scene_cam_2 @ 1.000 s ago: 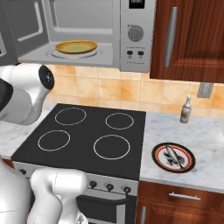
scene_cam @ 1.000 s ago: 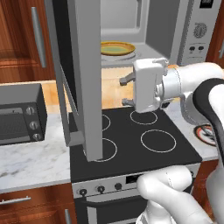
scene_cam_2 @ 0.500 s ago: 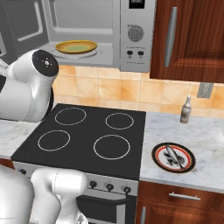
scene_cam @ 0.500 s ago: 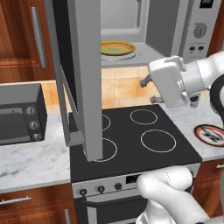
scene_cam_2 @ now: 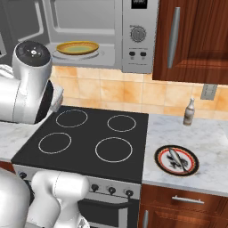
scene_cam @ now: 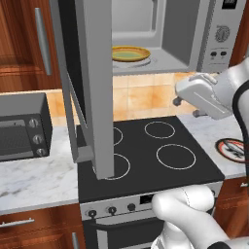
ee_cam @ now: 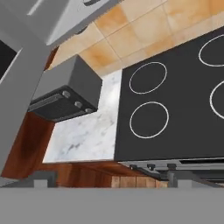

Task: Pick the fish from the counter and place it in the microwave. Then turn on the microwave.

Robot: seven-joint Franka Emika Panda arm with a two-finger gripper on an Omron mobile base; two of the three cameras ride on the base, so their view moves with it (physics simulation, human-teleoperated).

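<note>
- The pincer [scene_cam: 187,108] hangs in the air over the back right part of the stovetop [scene_cam_2: 89,133]. Its two tips are spread wide and there is nothing between them.
- In the hand view the pincer looks down at the left side of the stovetop and at the small toaster oven [scene_cam: 22,129] that sits left of the stovetop.
- The fish [scene_cam_2: 176,159] is on the other side. It lies on the bench [scene_cam_2: 209,147] just right of the stovetop, and it seems to rest on the red-rimmed plate [scene_cam_2: 158,156].
- So the fish is lower than the pincer and well apart from it. The pincer does not face it.
- The microwave [scene_cam_2: 138,35] hangs above the stovetop. Its door [scene_cam: 97,87] is swung wide open, and a yellow dish [scene_cam_2: 78,46] waits inside.
- I think the step in hand is going to get the fish; it is not picked up yet.
- Next, I think the pincer has to turn toward the right of the stovetop, go down over the fish, and close its tips across the thin body.
</note>
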